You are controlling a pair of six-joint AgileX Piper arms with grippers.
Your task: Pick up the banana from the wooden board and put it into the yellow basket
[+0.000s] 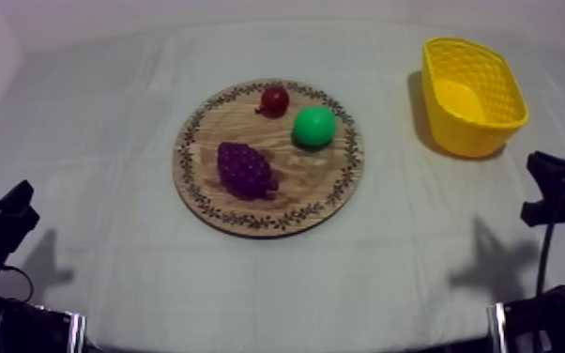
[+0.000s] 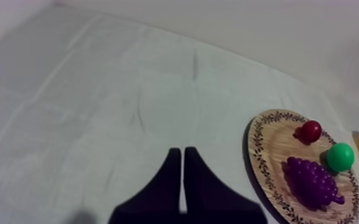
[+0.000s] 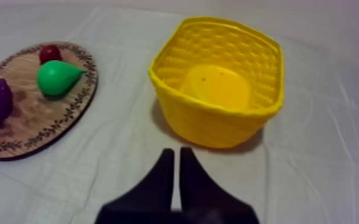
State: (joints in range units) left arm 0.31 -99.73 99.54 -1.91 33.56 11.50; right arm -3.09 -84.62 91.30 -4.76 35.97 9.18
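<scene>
Banana [image 3: 217, 86] isn't down in the basket [image 1: 469, 141], so the job's not done. Left gripper [image 2: 182, 152] is closed on nothing, the board [image 1: 296, 178] has grapes [image 1: 245, 170], pear [image 1: 314, 127] and small red fruit [image 1: 274, 99], and the right gripper [image 3: 176, 152] is closed and empty too.

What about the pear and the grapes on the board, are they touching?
Apart. In the top view a strip of bare wooden board separates the pear from the bunch of grapes; the right wrist view shows that gap too.
</scene>
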